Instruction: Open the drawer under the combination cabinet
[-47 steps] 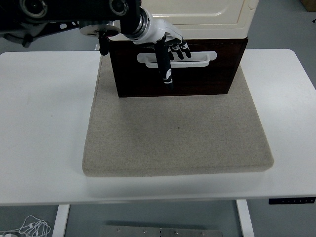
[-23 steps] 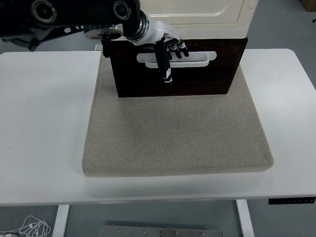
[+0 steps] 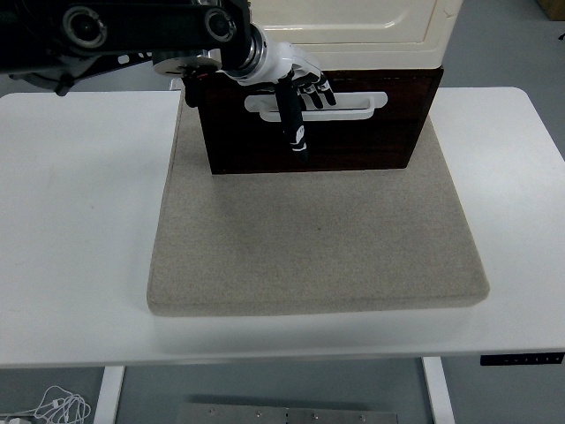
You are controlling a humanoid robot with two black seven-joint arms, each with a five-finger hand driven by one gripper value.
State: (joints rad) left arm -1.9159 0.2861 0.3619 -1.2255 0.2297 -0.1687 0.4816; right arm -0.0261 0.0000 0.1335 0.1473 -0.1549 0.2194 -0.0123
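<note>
Fingers [image 3: 311, 91] of the left hand [image 3: 296, 75] are over the white handle [image 3: 316, 105] of the dark brown wooden drawer [image 3: 313, 119] at the worktop's far edge; pulling remains.

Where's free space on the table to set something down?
Bare table left of the mat, another strip on the mat's right, and the open mat in front of the drawer. Crowded only at the handle, where the left hand sits.

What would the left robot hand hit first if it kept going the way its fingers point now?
Probably the white handle on the dark drawer front. The left robot hand is already at the handle's left part, fingers over its slot; whether they touch it is unclear.
</note>
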